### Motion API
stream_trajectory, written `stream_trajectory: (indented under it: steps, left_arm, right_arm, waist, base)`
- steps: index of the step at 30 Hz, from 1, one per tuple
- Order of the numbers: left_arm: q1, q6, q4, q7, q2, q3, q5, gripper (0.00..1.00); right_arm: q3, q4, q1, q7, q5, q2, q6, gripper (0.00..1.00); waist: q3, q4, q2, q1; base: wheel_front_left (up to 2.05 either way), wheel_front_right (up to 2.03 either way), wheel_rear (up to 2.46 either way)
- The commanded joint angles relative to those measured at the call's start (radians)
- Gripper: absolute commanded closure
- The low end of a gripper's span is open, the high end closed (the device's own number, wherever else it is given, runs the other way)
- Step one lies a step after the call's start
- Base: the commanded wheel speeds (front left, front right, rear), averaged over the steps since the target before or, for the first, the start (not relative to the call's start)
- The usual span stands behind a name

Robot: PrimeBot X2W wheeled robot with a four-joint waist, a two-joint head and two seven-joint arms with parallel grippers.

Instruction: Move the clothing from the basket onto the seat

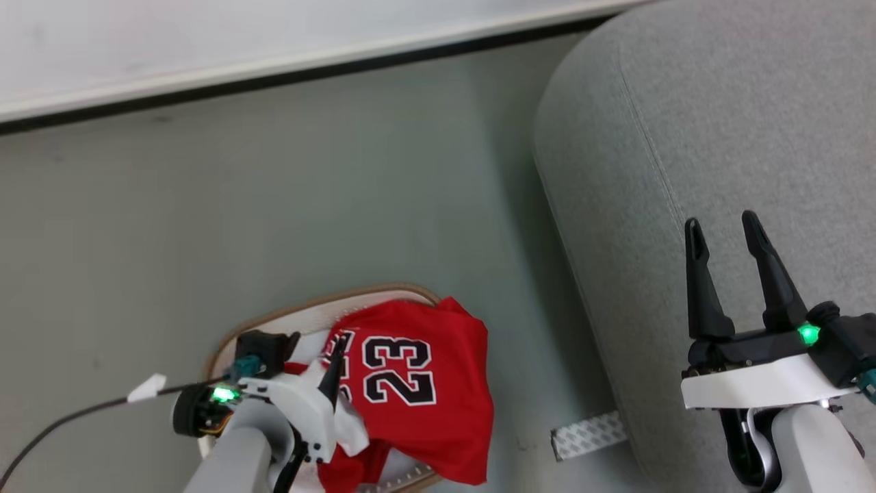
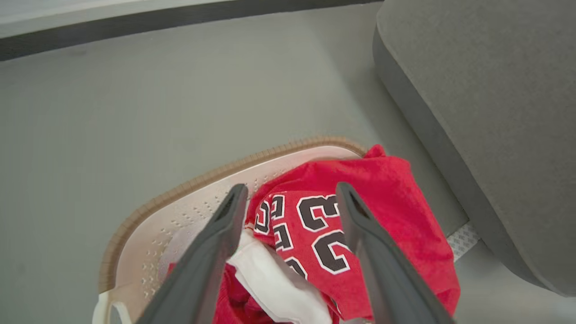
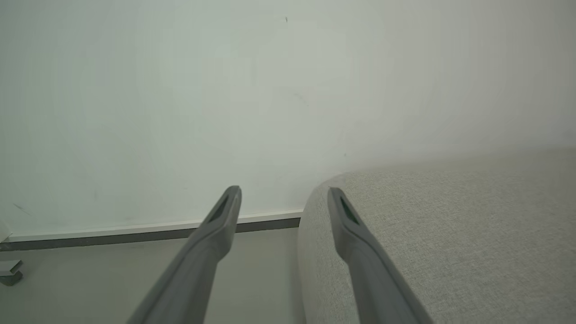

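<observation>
Left gripper (image 2: 291, 189) hangs spread wide right over the red jersey (image 1: 438, 411), heaped in the basket (image 2: 180, 216) and spilling over its rim, so I'm lined up to pinch. Right gripper (image 1: 721, 222), wide and empty, hovers above the seat (image 1: 718, 103), clear of the pick.

Ahead of my left gripper (image 2: 291, 189) the jersey (image 2: 382, 216) heaps over the basket (image 2: 180, 191) rim, open from above. Beneath my right gripper (image 3: 283, 191), bare seat (image 3: 450, 234); leftward, clear floor (image 3: 112, 279).
</observation>
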Motion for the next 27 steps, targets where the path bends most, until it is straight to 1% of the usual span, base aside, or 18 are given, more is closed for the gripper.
stream_trajectory:
  steps: [1,5,8,11,13,14,15,18,19,21,24,27]
  left_arm:
    - [-0.029,-0.007,0.033,0.017,0.011,-0.009,-0.013,0.0]
    - [-0.099,-0.021,0.133,0.081,0.011,-0.047,-0.029,0.0]
    - [-0.14,-0.022,0.186,0.13,0.009,-0.075,-0.057,0.0]
    - [-0.17,-0.022,0.241,0.205,0.027,-0.116,-0.085,0.0]
    - [-0.189,-0.022,0.255,0.249,0.034,-0.14,-0.107,0.0]
    - [-0.189,-0.022,0.255,0.249,0.034,-0.14,-0.107,0.0]
    - [-0.2,-0.022,0.265,0.299,0.039,-0.154,-0.149,0.0]
    - [-0.215,-0.022,0.267,0.367,0.062,-0.187,-0.196,0.0]
    - [-0.215,-0.022,0.267,0.367,0.062,-0.187,-0.196,0.0]
    - [-0.227,-0.022,0.254,0.401,0.077,-0.213,-0.228,0.0]
    - [-0.249,-0.022,0.245,0.436,0.112,-0.245,-0.257,0.0]
    - [-0.273,-0.022,0.255,0.464,0.147,-0.275,-0.261,0.0]
  right_arm:
    - [0.001,-0.007,-0.019,0.0,0.008,-0.001,0.003,0.0]
    - [0.005,-0.021,-0.04,0.0,0.036,0.0,0.003,0.0]
    - [0.013,-0.034,-0.055,0.0,0.059,0.0,0.003,0.0]
    - [0.019,-0.054,-0.068,0.0,0.082,0.0,0.003,0.0]
    - [0.025,-0.065,-0.075,0.0,0.099,0.0,0.003,0.0]
    - [0.025,-0.065,-0.075,0.0,0.099,0.0,0.003,0.0]
    - [0.027,-0.079,-0.083,0.0,0.11,0.0,0.003,0.0]
    - [0.031,-0.089,-0.088,0.0,0.129,0.0,0.003,0.0]
    - [0.031,-0.089,-0.088,0.0,0.129,0.0,0.003,0.0]
    - [0.032,-0.092,-0.093,0.0,0.145,0.0,0.003,0.0]
    - [0.041,-0.096,-0.099,0.0,0.166,0.0,0.003,0.0]
    - [0.05,-0.1,-0.103,0.0,0.187,0.0,0.003,0.0]
  waist:
    - [0.048,-0.038,-0.0001,-0.0001]
    - [0.101,-0.068,-0.0001,-0.0001]
    - [0.138,-0.09,-0.0001,-0.0001]
    - [0.173,-0.112,-0.0001,-0.0001]
    - [0.197,-0.128,-0.0001,-0.0001]
    - [0.197,-0.128,-0.0001,-0.0001]
    - [0.222,-0.144,-0.0001,-0.0001]
    - [0.257,-0.167,-0.0001,-0.0001]
    - [0.257,-0.167,-0.0001,-0.0001]
    - [0.28,-0.181,-0.0001,-0.0001]
    - [0.314,-0.202,-0.0001,-0.0001]
    - [0.345,-0.222,-0.0001,-0.0001]
  base:
    - [0.0,0.0,0.0]
    - [0.0,0.0,0.0]
    - [0.0,0.0,0.0]
    - [0.0,0.0,0.0]
    - [0.0,0.0,0.0]
    - [0.0,0.0,0.0]
    - [0.0,0.0,0.0]
    - [0.0,0.0,0.0]
    - [0.0,0.0,0.0]
    - [0.0,0.0,0.0]
    - [0.0,0.0,0.0]
    - [0.0,0.0,0.0]
